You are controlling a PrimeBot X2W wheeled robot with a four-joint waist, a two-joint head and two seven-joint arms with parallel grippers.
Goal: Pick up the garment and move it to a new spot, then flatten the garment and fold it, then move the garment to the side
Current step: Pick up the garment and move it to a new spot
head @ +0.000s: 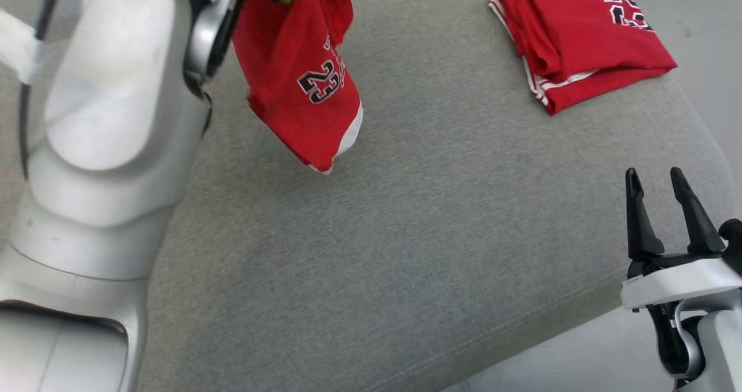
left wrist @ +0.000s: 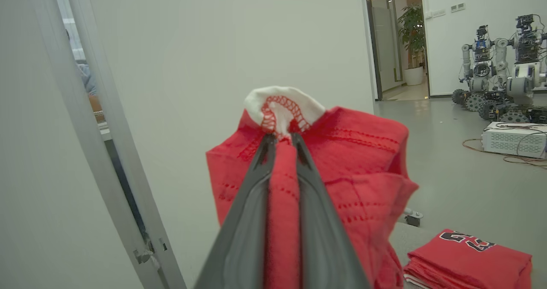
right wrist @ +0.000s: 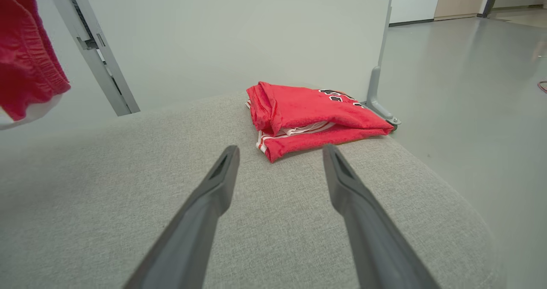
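The left gripper (left wrist: 282,138) is clamped on a bunched fold of the red mesh-knit garment (head: 295,73) with white hem trim and a black-and-white 23. Its two dark fingers pinch the cloth just below a white edge. The garment hangs limp from that grip, clear of the grey woven fabric cushion (head: 406,235), over its far left part and beside the pale silver left forearm (head: 110,119). The right gripper (head: 655,174) holds nothing, fingers spread wide apart at the cushion's near right edge. A folded red jersey pile (head: 579,38) lies on the far right corner, well apart from the hanging garment.
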